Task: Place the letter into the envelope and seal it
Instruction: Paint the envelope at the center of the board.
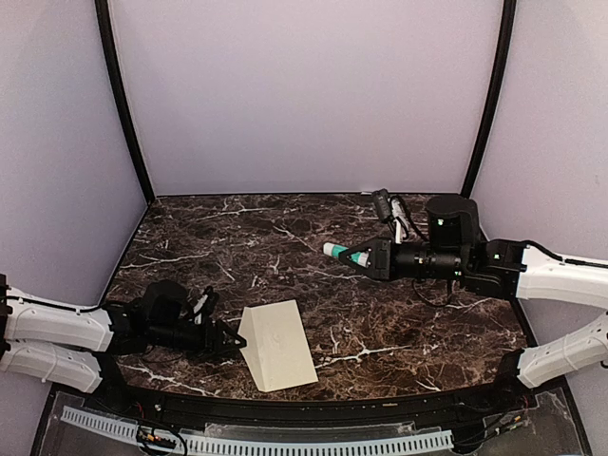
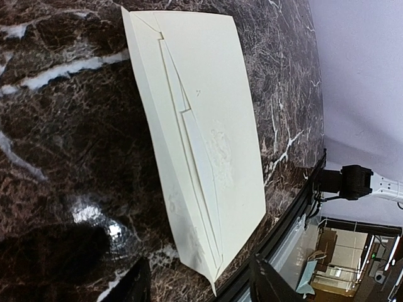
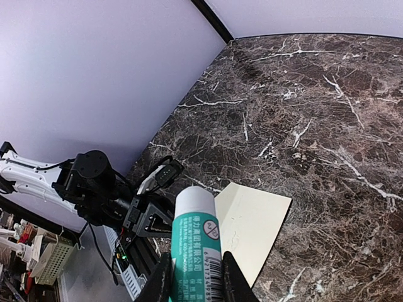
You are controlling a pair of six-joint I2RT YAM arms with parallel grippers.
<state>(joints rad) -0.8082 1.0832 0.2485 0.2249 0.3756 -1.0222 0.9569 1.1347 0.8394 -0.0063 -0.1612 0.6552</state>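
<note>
The desk (image 1: 380, 313) was a dark brown marble slab veined with white, glossy enough to throw back a light spot in the left wrist view. Plain pale lilac walls (image 1: 304, 95) closed it in on three sides, with a black curved pole (image 1: 122, 104) in each back corner.

The left pincer (image 1: 233, 340) lay low over the desk at the envelope's left corner. Its dark fingers (image 2: 267, 283) stood spread, with that corner reaching in between them; I could not tell whether either finger touched the paper. The right pincer (image 1: 366, 256) hung above the middle right of the desk, well apart from the envelope, pinching a glue stick (image 1: 344, 253), a teal and white tube with its white cap pointing left.

The envelope (image 1: 278, 344) lay flat near the front edge of the desk, slightly skewed. It was pale cream, unprinted, with overlapping paper seams running along its length and a faint emblem pressed near its middle.
</note>
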